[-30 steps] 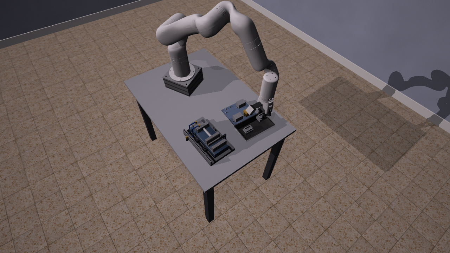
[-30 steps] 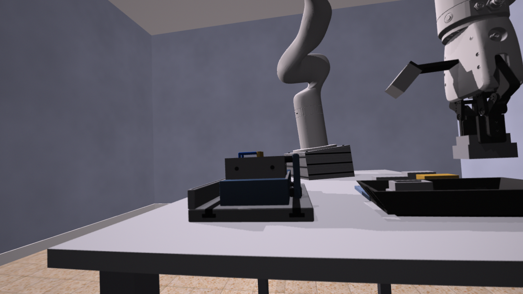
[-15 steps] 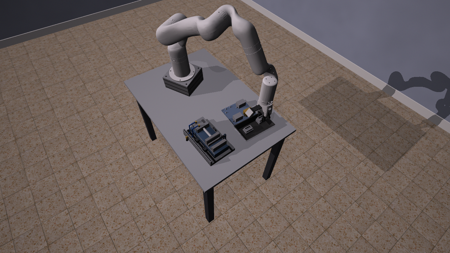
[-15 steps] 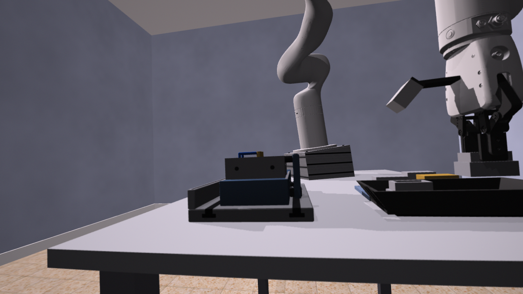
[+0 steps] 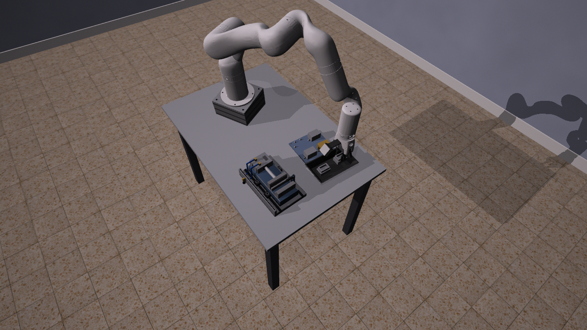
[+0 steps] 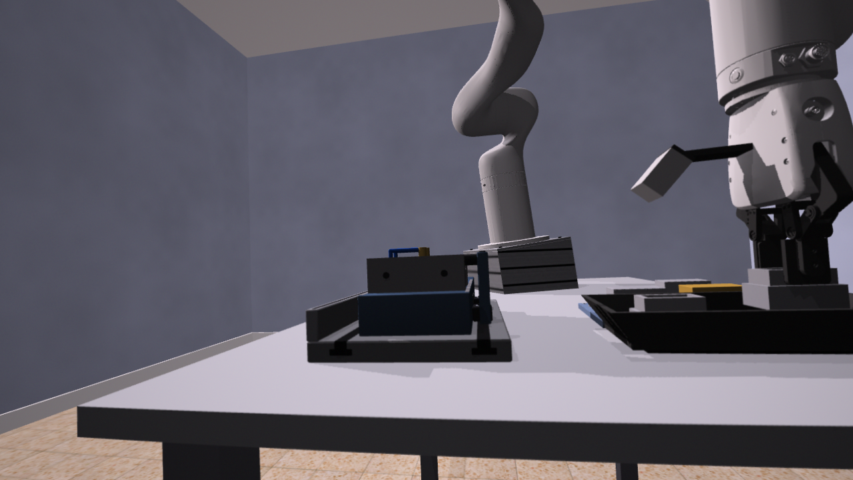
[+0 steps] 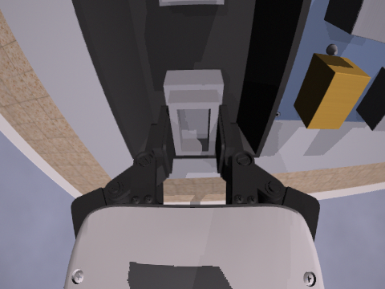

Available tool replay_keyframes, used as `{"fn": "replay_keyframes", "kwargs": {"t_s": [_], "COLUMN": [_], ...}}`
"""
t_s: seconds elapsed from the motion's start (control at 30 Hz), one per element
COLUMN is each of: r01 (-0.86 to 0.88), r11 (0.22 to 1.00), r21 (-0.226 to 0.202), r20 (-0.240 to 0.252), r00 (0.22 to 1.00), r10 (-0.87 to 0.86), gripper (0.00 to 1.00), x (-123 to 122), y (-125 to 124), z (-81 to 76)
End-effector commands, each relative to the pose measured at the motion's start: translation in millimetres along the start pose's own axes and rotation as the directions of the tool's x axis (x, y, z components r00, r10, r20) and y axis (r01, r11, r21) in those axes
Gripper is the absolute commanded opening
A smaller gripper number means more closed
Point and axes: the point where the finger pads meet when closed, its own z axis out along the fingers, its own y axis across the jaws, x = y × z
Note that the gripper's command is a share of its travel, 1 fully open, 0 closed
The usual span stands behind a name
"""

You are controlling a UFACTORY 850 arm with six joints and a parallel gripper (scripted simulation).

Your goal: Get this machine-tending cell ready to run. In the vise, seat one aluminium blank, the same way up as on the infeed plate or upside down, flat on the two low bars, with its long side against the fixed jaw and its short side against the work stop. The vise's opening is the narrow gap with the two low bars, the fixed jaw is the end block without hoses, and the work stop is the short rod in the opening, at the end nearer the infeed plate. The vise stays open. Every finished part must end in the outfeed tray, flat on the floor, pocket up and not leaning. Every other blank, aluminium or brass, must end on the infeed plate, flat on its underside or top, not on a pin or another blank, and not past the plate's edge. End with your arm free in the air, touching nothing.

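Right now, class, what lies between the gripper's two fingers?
A grey finished part, pocket up, clamped by the gripper low in the outfeed tray; the wrist view shows it.

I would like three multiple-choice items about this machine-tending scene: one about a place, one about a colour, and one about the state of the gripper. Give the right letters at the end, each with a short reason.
1. Where is the gripper now?
A. over the vise
B. low over the black outfeed tray
C. beside the arm's base

2. What colour is the one blank on the infeed plate that is not grey?
A. yellow-gold
B. red
C. green

3. What is the state of the gripper?
A. wide open and holding nothing
B. shut with nothing between the fingers
C. shut on a grey finished part

Answers:
1 B: the exterior view shows it down at the outfeed tray, far from the vise.
2 A: the wrist view shows a brass blank on the blue infeed plate.
3 C: the fingers clamp the finished part, whose pocket shows between them.
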Motion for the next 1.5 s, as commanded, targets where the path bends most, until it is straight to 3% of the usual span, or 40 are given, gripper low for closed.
{"fn": "replay_keyframes", "kwargs": {"t_s": [0.0,1.47], "r01": [0.000,0.000], "r11": [1.000,1.000], "r21": [0.002,0.002], "r20": [0.001,0.001], "r00": [1.000,1.000], "r10": [0.000,0.000], "gripper": [0.00,0.00], "x": [-0.5,-0.5], "y": [-1.2,-1.2], "z": [2.1,8.8]}}
